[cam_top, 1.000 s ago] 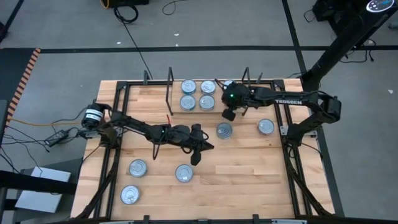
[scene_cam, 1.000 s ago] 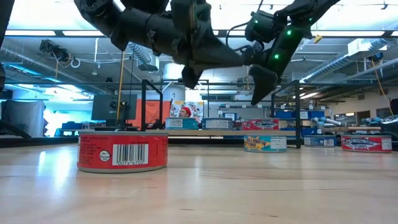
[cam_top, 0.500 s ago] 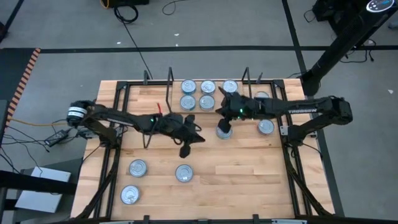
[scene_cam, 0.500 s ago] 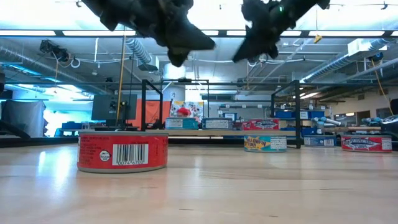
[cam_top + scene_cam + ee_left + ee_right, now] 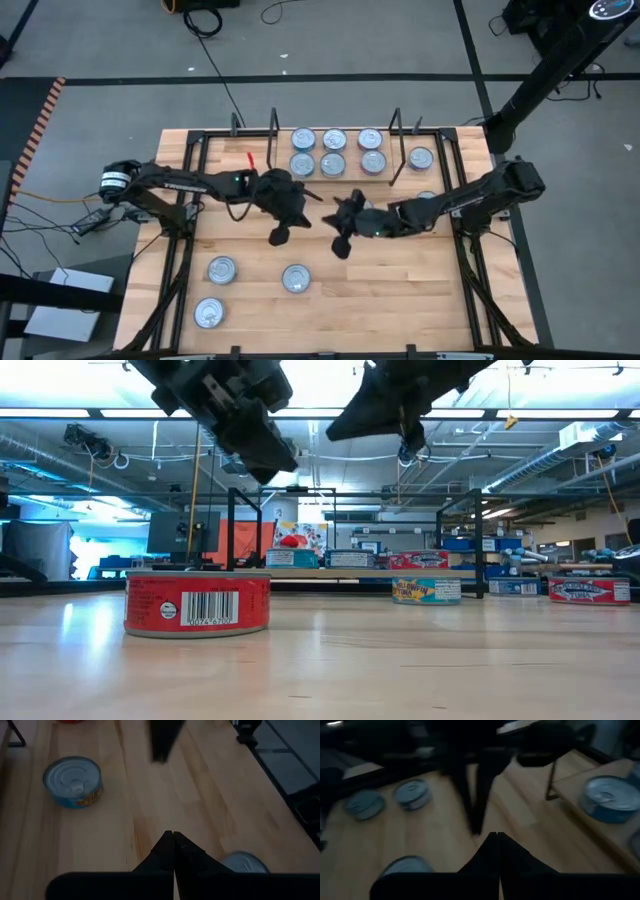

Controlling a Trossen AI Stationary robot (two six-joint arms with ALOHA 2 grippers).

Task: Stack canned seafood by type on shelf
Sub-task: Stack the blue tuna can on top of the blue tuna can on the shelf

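Two dark jointed arms, green LED on each wrist, white band at left arm (image 5: 180, 184) base

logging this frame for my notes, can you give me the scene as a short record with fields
shelf: wooden section between black wire uprights at the table's far edge
tins on shelf: six, two rows of three
loose tins: three near front left, one right of the shelf, two partly hidden under the right arm
left gripper: shut, empty, above table middle
right gripper: shut, empty, close beside the left one
nearest tin in low view: red label, barcode
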